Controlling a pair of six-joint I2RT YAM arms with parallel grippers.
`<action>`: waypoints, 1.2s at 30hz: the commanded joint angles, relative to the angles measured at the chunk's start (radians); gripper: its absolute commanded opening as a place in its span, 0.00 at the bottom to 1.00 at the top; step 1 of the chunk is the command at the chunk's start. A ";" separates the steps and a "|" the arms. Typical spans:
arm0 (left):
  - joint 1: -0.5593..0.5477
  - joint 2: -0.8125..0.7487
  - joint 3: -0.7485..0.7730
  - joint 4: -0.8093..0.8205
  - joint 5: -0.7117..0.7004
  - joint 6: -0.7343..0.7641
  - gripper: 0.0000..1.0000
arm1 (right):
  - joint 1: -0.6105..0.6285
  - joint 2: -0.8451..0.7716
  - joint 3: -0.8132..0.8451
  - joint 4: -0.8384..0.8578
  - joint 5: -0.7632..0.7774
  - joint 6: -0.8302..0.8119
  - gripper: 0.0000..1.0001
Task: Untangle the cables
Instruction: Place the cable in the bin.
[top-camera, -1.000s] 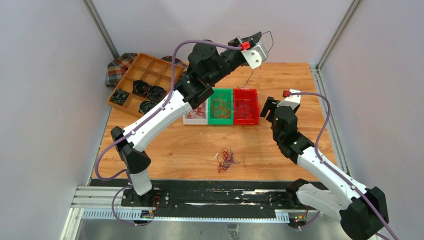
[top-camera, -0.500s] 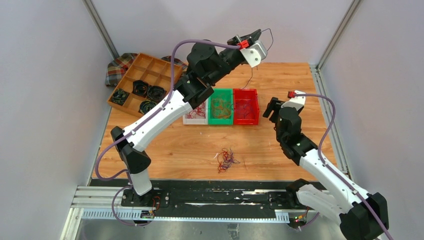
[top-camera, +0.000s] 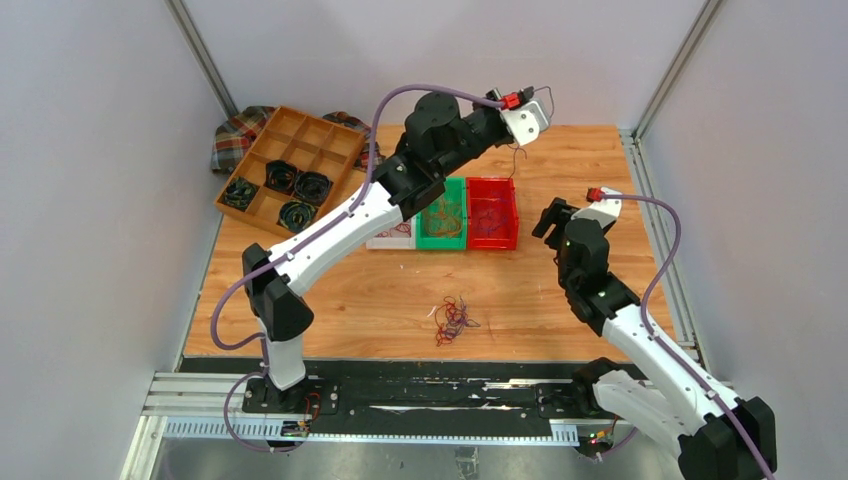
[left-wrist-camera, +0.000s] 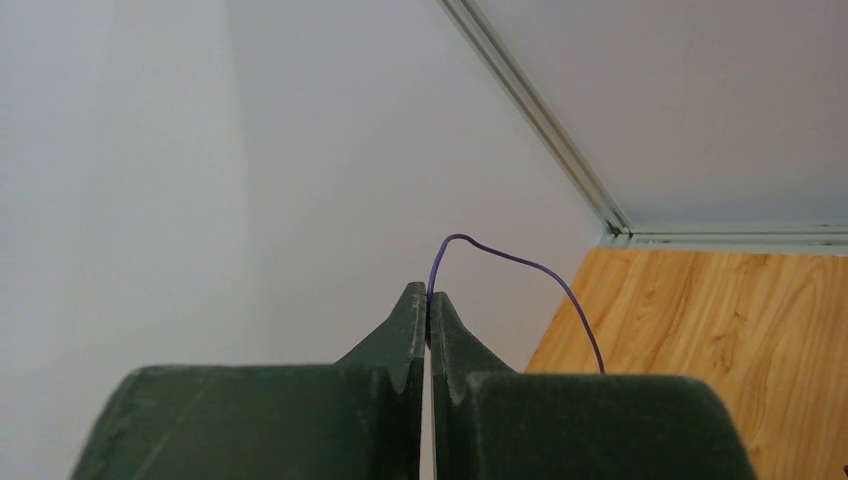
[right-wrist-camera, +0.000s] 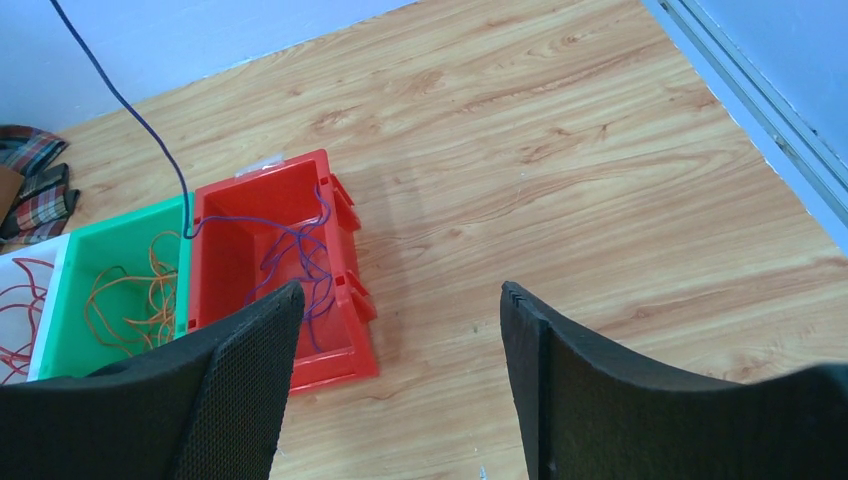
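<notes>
Clenched on one purple wire (left-wrist-camera: 520, 265), the left hand (left-wrist-camera: 428, 300) holds it high at top centre, likely feeding it into the red bin (right-wrist-camera: 335, 360); right hand (right-wrist-camera: 402, 292) released, clump (top-camera: 452, 320) lower centre.

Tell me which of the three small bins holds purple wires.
The red bin, at the right end of the row, holds the purple wires; the green bin has orange wires, the white bin red wires.

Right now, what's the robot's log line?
left gripper: shut on thin purple wire | right gripper: open, empty | tangled wire clump: on wooden table
</notes>
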 joint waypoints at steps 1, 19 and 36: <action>-0.011 -0.008 -0.006 -0.011 -0.020 0.020 0.00 | -0.024 -0.014 -0.007 -0.009 -0.009 0.034 0.72; 0.012 0.037 -0.076 -0.496 0.038 -0.297 0.01 | -0.095 -0.049 -0.052 -0.024 -0.028 0.088 0.72; 0.032 0.231 -0.121 -0.453 -0.118 -0.281 0.01 | -0.161 -0.018 -0.068 -0.025 -0.065 0.106 0.72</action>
